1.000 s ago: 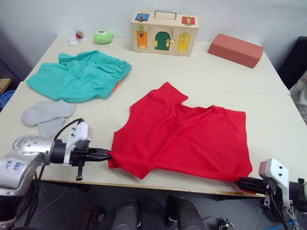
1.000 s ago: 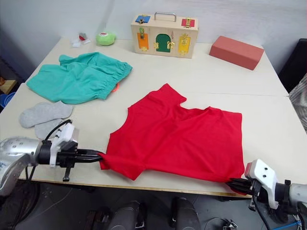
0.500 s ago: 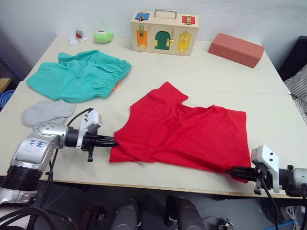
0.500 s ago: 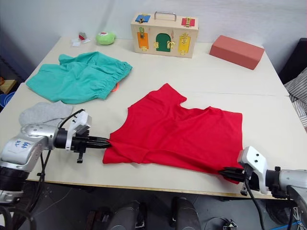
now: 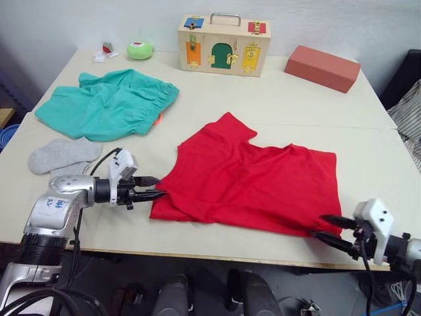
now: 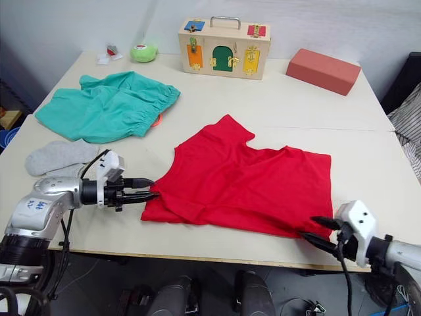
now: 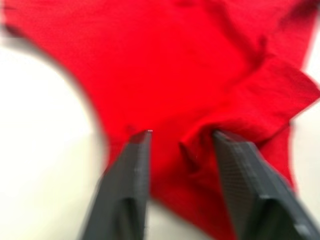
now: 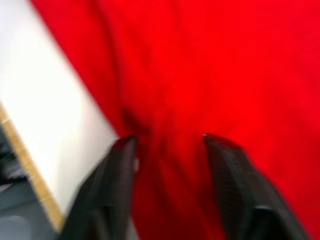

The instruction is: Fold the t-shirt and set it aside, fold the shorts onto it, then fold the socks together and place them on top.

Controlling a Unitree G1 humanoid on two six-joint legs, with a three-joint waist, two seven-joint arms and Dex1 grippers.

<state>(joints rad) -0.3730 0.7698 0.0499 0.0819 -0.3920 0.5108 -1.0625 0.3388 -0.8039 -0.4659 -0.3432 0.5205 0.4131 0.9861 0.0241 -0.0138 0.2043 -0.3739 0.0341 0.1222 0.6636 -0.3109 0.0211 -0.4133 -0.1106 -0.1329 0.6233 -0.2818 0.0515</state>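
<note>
The red t-shirt (image 5: 253, 181) lies spread near the table's front edge, its near hem rumpled into a low fold. My left gripper (image 5: 153, 187) is at the shirt's near left corner, fingers apart, with red cloth (image 7: 180, 115) lying loose between them. At the shirt's near right corner my right gripper (image 5: 331, 229) is open too, its fingertips (image 8: 122, 142) just over the cloth. The teal shorts (image 5: 105, 102) lie crumpled at the back left. Two grey socks (image 5: 62, 155) lie overlapping at the left, in front of the shorts.
A wooden latch box (image 5: 223, 43) with a handle stands at the back centre. A salmon-red block (image 5: 322, 67) lies at the back right, and a small green round thing (image 5: 139, 49) at the back left. Bare table (image 5: 283, 112) lies between shirt and box.
Both grippers were shut on the shirt's near corners and now stand open, having let go. The shirt's near edge has moved further onto the table and bunched into a fold.
</note>
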